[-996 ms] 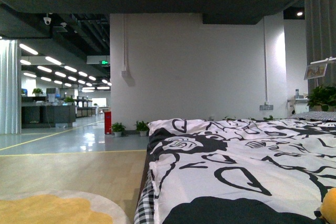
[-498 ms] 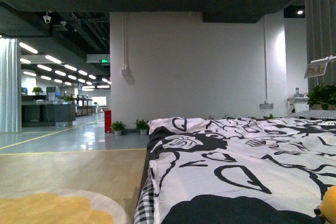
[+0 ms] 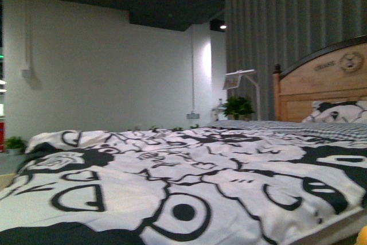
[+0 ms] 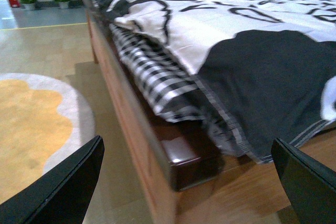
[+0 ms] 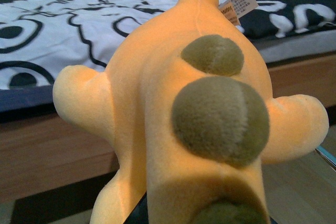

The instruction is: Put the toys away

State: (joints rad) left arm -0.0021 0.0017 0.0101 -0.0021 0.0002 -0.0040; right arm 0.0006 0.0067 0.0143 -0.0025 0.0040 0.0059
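Left gripper (image 4: 186, 142): jaws spread wide with nothing between them; its dark fingers (image 4: 68, 187) sit either side of the bed's foot corner.
Right gripper: the jaws are closed on the toy, holding it.
Plush toy (image 5: 189, 108): orange-yellow with olive-brown nubs (image 5: 220, 119) and a paper tag (image 5: 239, 4); right up against the right wrist camera, off the bed and in front of its wooden side.
Rug (image 4: 31, 124): yellow with a pale border, on the floor beside the bed.
Bed frame (image 4: 131, 145): brown wood.
Duvet (image 3: 172, 182): black-and-white print over a checked sheet (image 4: 152, 72).
Headboard (image 3: 321, 84): wooden, with a pillow (image 3: 338, 110) against it.
Potted plant (image 3: 238, 107): beyond the bed, by the grey curtain (image 3: 298, 21).
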